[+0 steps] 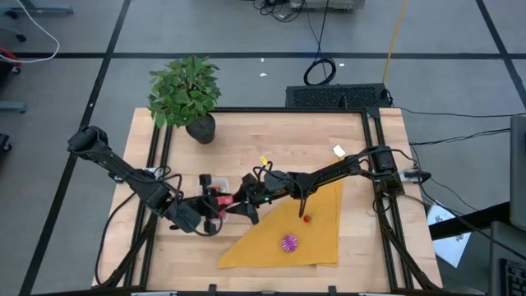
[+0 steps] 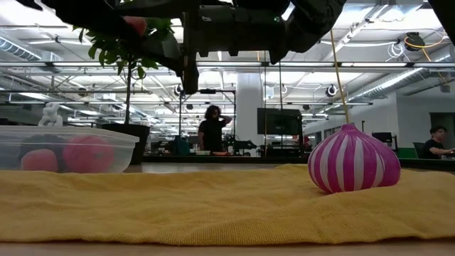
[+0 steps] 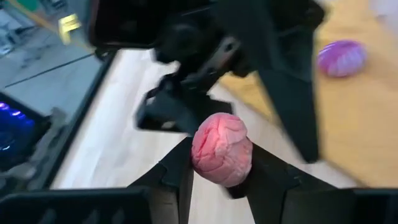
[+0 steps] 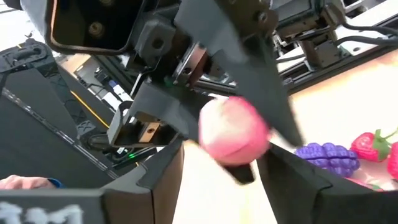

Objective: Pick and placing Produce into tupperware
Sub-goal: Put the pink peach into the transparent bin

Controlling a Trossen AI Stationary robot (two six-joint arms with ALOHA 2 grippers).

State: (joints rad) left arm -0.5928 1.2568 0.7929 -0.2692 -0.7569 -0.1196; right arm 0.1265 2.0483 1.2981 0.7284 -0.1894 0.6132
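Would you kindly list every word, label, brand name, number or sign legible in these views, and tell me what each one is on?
None can be read.
White card on the table: too small to tell whether it carries print.
Papers on the floor: any print too small.
Screens in the room behind: nothing legible.

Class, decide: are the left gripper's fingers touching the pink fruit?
Touching. The left wrist view shows the pink fruit pressed between the left gripper's two dark fingers, no gap either side.

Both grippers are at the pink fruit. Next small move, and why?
Probably back the right gripper straight off. The left gripper has its jaws pinched on the pink fruit, while the right jaws seem to stand clear of it. The tupperware sits close by.
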